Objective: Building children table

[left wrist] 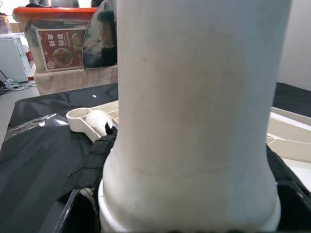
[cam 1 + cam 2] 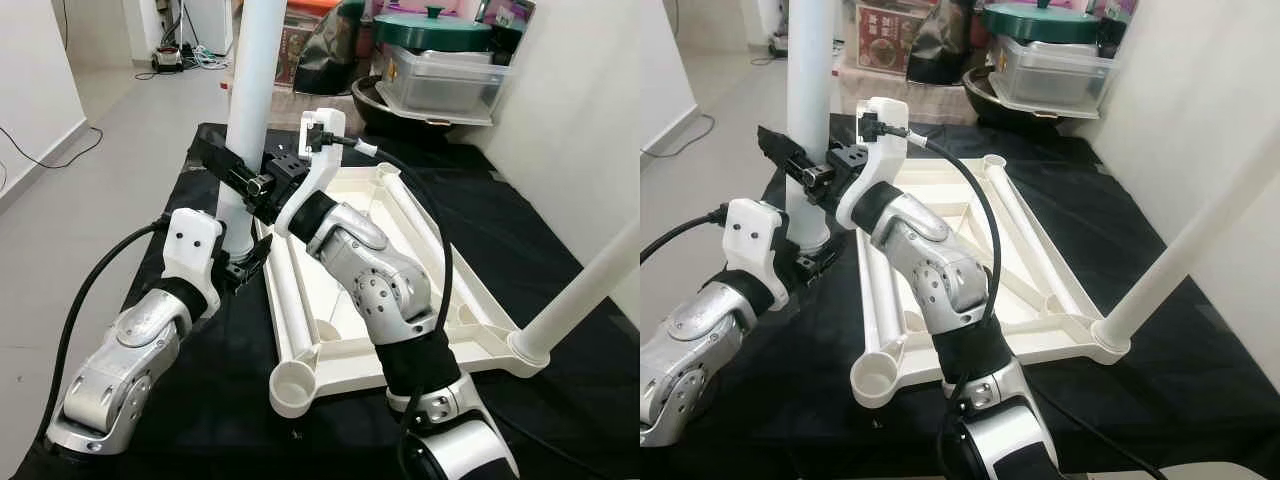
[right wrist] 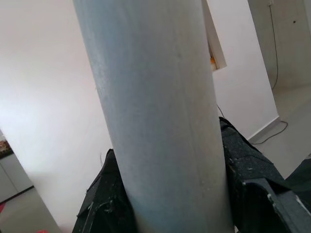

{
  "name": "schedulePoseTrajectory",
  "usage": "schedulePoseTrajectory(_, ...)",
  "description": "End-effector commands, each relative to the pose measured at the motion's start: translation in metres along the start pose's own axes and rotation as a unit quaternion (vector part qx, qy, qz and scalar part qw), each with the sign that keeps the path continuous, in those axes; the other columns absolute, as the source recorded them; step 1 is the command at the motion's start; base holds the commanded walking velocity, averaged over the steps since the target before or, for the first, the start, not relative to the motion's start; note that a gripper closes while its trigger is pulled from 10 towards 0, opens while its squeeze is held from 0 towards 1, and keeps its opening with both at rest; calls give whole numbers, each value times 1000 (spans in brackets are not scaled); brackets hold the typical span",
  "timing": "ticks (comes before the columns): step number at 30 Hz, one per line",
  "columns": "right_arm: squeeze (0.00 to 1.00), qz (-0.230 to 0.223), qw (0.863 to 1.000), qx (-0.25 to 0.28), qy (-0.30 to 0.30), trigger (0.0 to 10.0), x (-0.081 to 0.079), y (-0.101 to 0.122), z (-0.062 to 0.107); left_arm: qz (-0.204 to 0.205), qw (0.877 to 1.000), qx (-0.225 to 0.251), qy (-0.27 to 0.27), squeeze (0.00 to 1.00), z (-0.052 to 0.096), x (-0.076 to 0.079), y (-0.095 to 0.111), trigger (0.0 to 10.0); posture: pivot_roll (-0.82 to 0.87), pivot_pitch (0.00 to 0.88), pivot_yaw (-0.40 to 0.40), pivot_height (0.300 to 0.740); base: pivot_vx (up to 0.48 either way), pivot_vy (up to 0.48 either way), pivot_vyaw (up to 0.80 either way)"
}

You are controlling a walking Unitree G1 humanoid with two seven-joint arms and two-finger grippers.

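On the black-draped worktop (image 2: 200, 400), both grippers, left gripper (image 2: 243, 262) low and right gripper (image 2: 236, 176) higher, are clamping their jaws on the upright table leg (image 2: 250, 90), holding it in the air beside the upturned tabletop frame.

Bright, even indoor light; head views are sharp, with soft shadows on the black surface (image 2: 520, 250). The white leg (image 1: 194, 97) looms close in wrist views, perhaps slightly soft-focused.

Upright white leg (image 2: 252, 90) on upturned tabletop (image 2: 400, 330)
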State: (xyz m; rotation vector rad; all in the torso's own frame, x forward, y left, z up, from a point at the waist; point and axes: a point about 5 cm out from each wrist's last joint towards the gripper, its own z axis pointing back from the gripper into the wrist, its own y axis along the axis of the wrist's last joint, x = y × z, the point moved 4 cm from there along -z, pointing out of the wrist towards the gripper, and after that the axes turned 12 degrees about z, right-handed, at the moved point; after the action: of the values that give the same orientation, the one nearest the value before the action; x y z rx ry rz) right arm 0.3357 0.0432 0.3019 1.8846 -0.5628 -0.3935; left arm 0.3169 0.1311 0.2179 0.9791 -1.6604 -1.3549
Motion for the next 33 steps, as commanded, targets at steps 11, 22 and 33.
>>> schedulePoseTrajectory(11,1000,-66,997,22,37,10000,-23,-5,-1,3,1000,-19,-16,0,2,4,-6,10000,163,0,-105,714,0,0,0)
schedulePoseTrajectory(22,0,-69,947,-3,313,10000,-24,4,53,-2,971,-102,-217,0,70,55,-13,10000,181,0,-118,714,0,0,0)
schedulePoseTrajectory(33,0,-99,920,48,377,10000,-17,38,64,29,962,-127,-239,0,96,59,-14,10000,195,0,-134,714,0,0,0)
